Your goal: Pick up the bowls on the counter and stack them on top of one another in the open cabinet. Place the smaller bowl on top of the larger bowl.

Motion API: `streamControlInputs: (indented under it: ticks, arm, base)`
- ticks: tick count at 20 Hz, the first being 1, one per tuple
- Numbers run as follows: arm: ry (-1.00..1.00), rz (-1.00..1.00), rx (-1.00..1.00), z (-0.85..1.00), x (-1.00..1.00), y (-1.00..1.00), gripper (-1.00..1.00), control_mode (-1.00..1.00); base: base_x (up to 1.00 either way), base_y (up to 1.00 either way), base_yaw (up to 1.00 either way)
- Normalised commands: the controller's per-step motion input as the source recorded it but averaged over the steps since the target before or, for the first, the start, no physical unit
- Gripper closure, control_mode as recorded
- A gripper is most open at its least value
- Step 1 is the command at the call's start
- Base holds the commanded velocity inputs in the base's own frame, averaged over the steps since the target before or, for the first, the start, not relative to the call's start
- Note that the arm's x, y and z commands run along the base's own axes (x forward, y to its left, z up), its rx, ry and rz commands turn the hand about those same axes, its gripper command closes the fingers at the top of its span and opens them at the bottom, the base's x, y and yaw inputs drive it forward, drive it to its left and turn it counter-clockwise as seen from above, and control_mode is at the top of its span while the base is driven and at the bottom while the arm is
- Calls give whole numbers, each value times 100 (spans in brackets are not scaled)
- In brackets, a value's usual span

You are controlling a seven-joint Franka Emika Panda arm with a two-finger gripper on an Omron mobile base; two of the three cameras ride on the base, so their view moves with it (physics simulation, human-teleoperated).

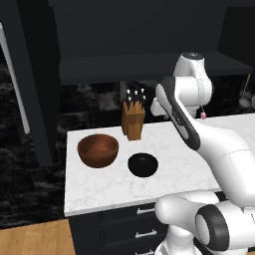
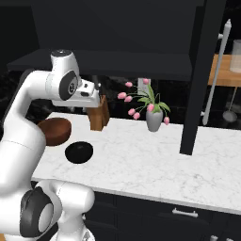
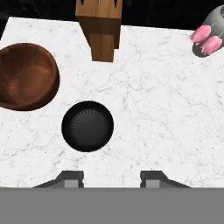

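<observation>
A white marble-patterned counter with faint grey veins is seen over dark drawers with silver handles, backed by a black stone wall. Above it, the open cabinet presents a wide dark shelf. Wooden floor shows at the near left.

On the counter, the larger bowl, reddish-brown, sits toward the left; the smaller bowl, glossy black, lies just to its right and slightly nearer, the two apart. A wooden knife block stands behind them near the wall. Farther right, a grey vase of pink tulips is placed on the counter.

The gripper is held above the counter, its fingertips parted with nothing between them, the smaller bowl lying below and just beyond them in the hand view.
</observation>
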Motion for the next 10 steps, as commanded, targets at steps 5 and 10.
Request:
streamControlInputs:
  ticks: [5, 10]
  arm:
    - [3, 0, -1, -37, -14, 20, -100, -100]
    - [25, 0, 0, -100, 0, 55, -100, -100]
  base:
    - [0, 0, 0]
    - [0, 0, 0]
